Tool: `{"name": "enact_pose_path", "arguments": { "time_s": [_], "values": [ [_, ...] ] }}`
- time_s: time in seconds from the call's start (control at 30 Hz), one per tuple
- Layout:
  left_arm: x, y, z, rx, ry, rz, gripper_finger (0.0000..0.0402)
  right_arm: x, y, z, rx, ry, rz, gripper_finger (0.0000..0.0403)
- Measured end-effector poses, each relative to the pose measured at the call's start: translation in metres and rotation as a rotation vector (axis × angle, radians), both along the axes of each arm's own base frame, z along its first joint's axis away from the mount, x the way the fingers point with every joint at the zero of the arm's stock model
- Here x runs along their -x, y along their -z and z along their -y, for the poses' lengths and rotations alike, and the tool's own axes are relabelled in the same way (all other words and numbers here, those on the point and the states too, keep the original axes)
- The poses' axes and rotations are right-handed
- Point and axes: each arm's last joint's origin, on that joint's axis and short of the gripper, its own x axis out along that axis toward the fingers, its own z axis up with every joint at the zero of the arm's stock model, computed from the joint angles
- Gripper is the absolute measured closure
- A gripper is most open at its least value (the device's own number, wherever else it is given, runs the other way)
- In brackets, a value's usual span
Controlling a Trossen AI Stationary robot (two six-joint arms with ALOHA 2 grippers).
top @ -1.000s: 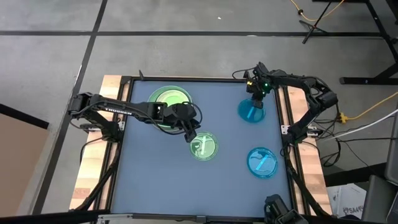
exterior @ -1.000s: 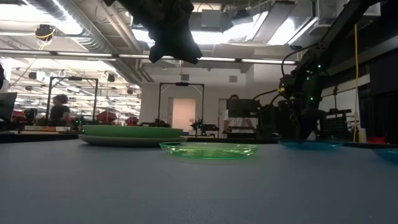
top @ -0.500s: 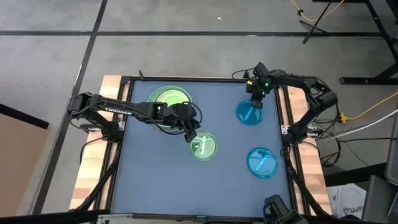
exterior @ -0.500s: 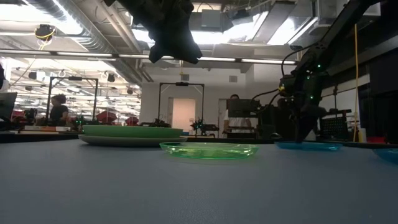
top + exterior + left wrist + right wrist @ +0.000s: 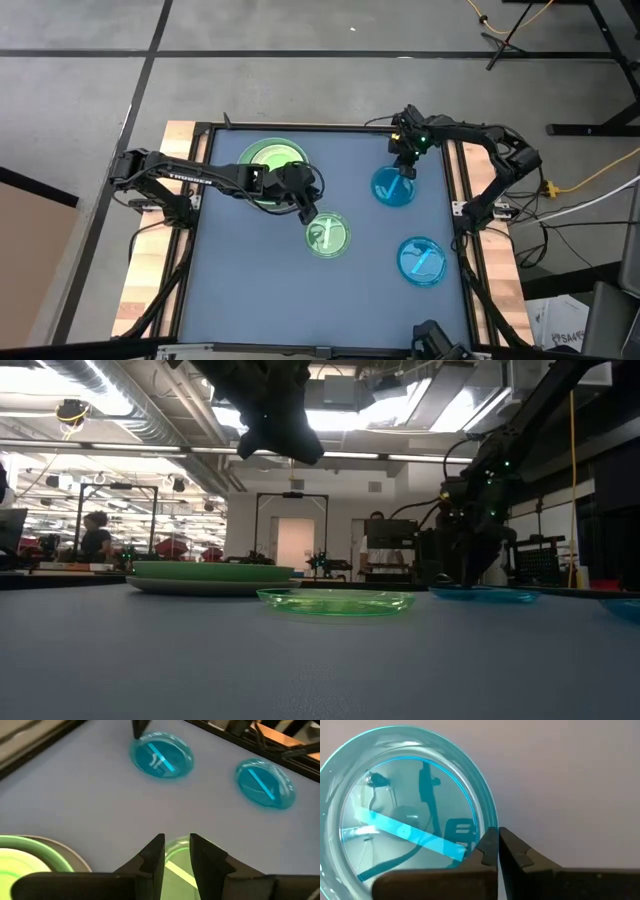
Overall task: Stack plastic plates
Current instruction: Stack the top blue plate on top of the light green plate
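A small translucent cyan plate [image 5: 394,187] lies at the table's far right, with my right gripper [image 5: 404,168] shut on its far rim. A second cyan plate [image 5: 421,260] lies flat near the right edge. At the far left a small green plate tops a stack of larger plates [image 5: 272,160]. Another small translucent green plate [image 5: 327,235] lies flat mid-table. My left gripper [image 5: 305,211] hangs open well above its far-left rim, holding nothing. My right gripper pinches the cyan plate's thin rim [image 5: 486,827] between its two shut fingers [image 5: 491,851], on the plate's far side. The fingers come steeply from above, slanting down. The plate stays low and about level [image 5: 483,595], its base on the table.
A raised dark frame [image 5: 452,190] borders the blue table top on all sides. Open table lies between the green plate and the two cyan plates, and along the near edge. Beyond the table is a workshop room with a person at the far left [image 5: 95,532].
My right gripper has moved toward the table's left edge, staying shut. The cyan plate has slid with it along the table, a short way left and toward the middle, still level.
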Motion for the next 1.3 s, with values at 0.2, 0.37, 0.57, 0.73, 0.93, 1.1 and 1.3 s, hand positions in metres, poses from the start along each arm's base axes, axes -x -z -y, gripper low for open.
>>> {"name": "enact_pose_path", "arguments": {
  "time_s": [0.2,0.37,0.57,0.73,0.93,1.1,1.3],
  "values": [
    [0.000,0.000,-0.001,-0.018,-0.023,0.001,0.0318,-0.022,-0.001,-0.011,0.022,-0.034,0.033,0.0403],
    [0.000,0.000,-0.001,-0.018,-0.023,0.001,0.0318,-0.038,-0.002,-0.021,0.036,-0.054,0.063,0.0403],
    [0.000,0.000,-0.002,-0.038,-0.049,0.001,0.0318,-0.056,-0.004,-0.033,0.032,-0.027,0.105,0.0403],
    [0.001,-0.001,-0.005,-0.069,-0.102,0.002,0.0318,-0.070,-0.007,-0.041,0.038,-0.008,0.153,0.0403],
    [-0.004,0.008,-0.016,-0.029,-0.198,0.007,0.0318,-0.084,-0.010,-0.051,0.050,-0.015,0.203,0.0403],
    [-0.019,0.026,-0.029,-0.023,-0.238,0.013,0.0318,-0.090,-0.011,-0.057,0.079,-0.001,0.205,0.0403],
    [-0.033,0.050,-0.045,0.000,-0.288,0.019,0.0318,-0.094,-0.011,-0.062,0.085,-0.008,0.199,0.0403]
  ]
}}
